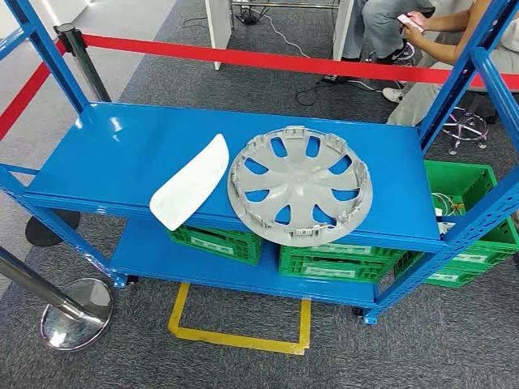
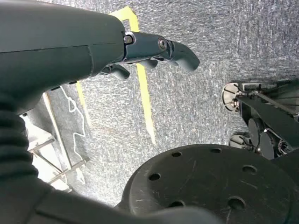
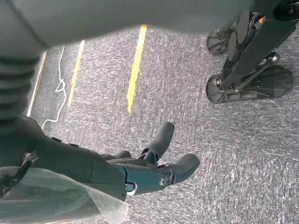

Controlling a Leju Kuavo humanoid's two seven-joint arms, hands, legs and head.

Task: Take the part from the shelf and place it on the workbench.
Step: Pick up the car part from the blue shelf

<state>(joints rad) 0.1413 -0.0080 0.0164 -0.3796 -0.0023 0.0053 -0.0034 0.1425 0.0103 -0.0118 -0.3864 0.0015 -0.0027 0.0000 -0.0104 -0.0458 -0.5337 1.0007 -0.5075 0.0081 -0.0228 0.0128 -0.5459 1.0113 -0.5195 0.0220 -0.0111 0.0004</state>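
Hubcap (image 1: 300,185) on shelf (image 1: 122,146), white panel (image 1: 190,181) at its 9 o'clock: likely light, stiff, brittle tabs; grip rim. Left hand (image 2: 155,53), right hand (image 3: 148,168) hang empty, fingers apart.

I see the wheel cover (image 1: 300,185) on the shelf (image 1: 110,154), the panel (image 1: 190,182) just to its left, crates (image 1: 216,242) on the tier beneath.

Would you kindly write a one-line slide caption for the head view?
Grey wheel cover and white panel lie side by side on the blue shelf, green crates beneath.
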